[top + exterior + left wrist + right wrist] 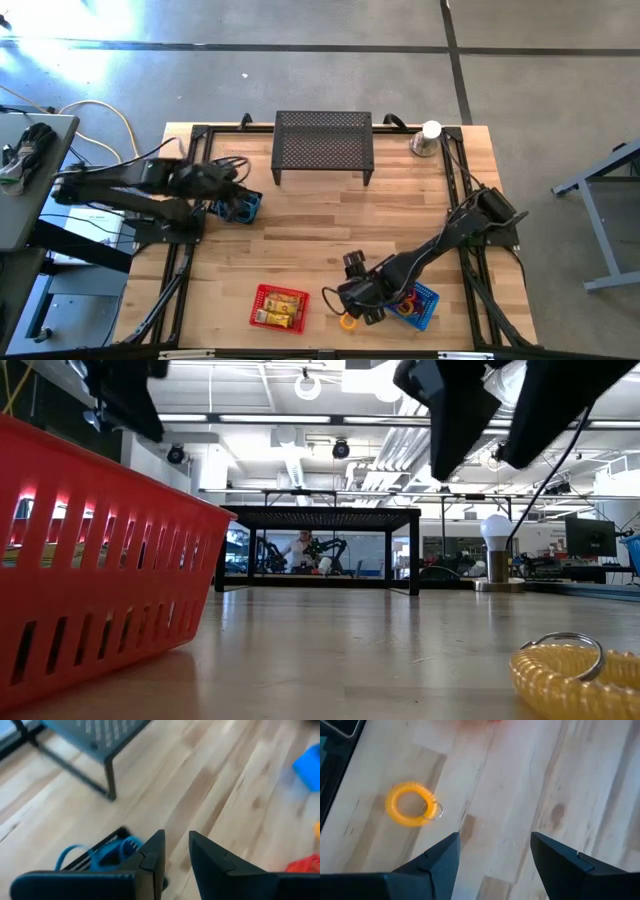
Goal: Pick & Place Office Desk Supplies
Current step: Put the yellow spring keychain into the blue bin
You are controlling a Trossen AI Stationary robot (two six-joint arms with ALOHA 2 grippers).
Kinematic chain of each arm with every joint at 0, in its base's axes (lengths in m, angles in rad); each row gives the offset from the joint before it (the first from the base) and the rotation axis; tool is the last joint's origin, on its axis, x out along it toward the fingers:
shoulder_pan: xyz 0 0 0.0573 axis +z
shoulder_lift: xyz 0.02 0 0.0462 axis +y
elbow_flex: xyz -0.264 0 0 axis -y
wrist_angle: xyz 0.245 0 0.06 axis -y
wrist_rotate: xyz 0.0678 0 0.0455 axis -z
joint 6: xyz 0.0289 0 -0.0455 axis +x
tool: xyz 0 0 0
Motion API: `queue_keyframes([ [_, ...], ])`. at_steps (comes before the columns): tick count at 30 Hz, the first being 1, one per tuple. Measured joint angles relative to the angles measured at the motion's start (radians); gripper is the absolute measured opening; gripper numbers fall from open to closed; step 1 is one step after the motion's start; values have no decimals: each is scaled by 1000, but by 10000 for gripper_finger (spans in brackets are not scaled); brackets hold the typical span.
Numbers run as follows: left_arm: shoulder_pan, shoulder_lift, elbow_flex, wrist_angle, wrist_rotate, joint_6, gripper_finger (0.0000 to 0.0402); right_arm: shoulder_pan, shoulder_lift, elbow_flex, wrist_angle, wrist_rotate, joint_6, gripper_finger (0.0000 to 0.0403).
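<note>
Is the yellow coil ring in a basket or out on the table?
Out: the yellow coil ring lies flat on bare table wood, ahead of the open right tool.

A yellow coiled ring (pixel 411 810) with a small metal key loop lies flat on the wooden surface (pixel 330 230), just ahead of and to one side of the right pincer (pixel 495 857), clear of its spread fingers and touching nothing. Behind that pincer sits a blue basket (pixel 422 305) with orange and red rings (pixel 405 307) in it (partly hidden by the arm). Beside the same pincer, near the surface's front edge, a red basket (pixel 278 307) holds small yellow packets (pixel 285 305) packed close together. Under the left pincer (pixel 176 851) lies another basket, partly hidden by the arm.
</note>
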Motion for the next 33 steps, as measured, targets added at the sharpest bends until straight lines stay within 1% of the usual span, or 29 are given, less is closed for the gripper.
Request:
queue_keyframes([
  [3, -136, -61, -55, 86, -144, -103, 81, 15, 0, 0, 22, 50, 13, 230],
  [6, -263, -76, -129, 153, -246, -166, 81, 27, 0, 0, 67, 48, 42, 230],
  [8, -342, -68, -174, 220, -285, -178, 81, 39, 6, 0, 84, 52, 20, 230],
  [10, -412, -51, -214, 299, -316, -179, 81, 50, 27, 2, 85, 47, -46, 230],
  [13, -509, -8, -246, 417, -391, -160, 81, 65, 57, -1, 80, 40, -111, 230],
  [16, -587, 54, -256, 472, -489, -153, 81, 64, 74, 0, 118, -11, -113, 230],
  [19, -649, 128, -256, 515, -579, -155, 81, 59, 88, 0, 149, -39, -116, 230],
  [22, -698, 205, -256, 596, -655, -147, 81, 58, 89, 0, 149, -39, -114, 230],
  [25, -735, 269, -256, 672, -688, -107, 81, 58, 89, 0, 164, -30, -111, 230],
  [28, -753, 308, -256, 718, -689, -90, 81, 58, 89, 0, 217, -30, -83, 224],
  [33, -778, 330, -255, 761, -681, -99, 81, 64, 88, 0, 236, -33, -60, 199],
])
